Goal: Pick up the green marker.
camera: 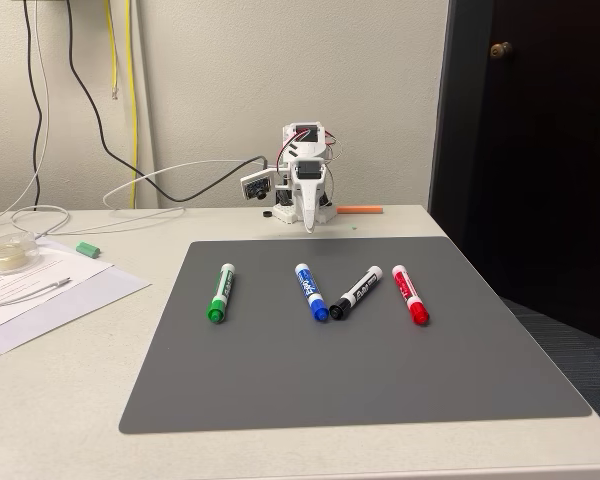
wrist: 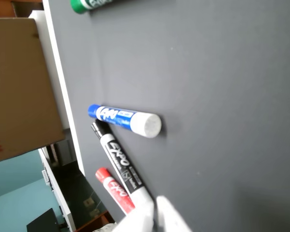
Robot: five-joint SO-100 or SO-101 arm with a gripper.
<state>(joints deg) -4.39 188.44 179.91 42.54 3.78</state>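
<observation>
The green marker [camera: 221, 292] lies on the left part of the grey mat [camera: 360, 370], its green cap toward the mat's front edge. In the wrist view its green end [wrist: 89, 4] sits at the top edge. My gripper [camera: 308, 226] hangs folded at the arm's base behind the mat, pointing down, well away from the marker. Its white fingers [wrist: 154, 215] enter the wrist view at the bottom and sit close together with nothing between them.
A blue marker [camera: 311, 291], a black marker [camera: 356, 293] and a red marker [camera: 410, 294] lie to the right of the green one. Papers [camera: 40, 290], a tape roll [camera: 5, 252] and a small green piece [camera: 88, 248] sit on the left. An orange stick [camera: 359, 210] lies behind the mat.
</observation>
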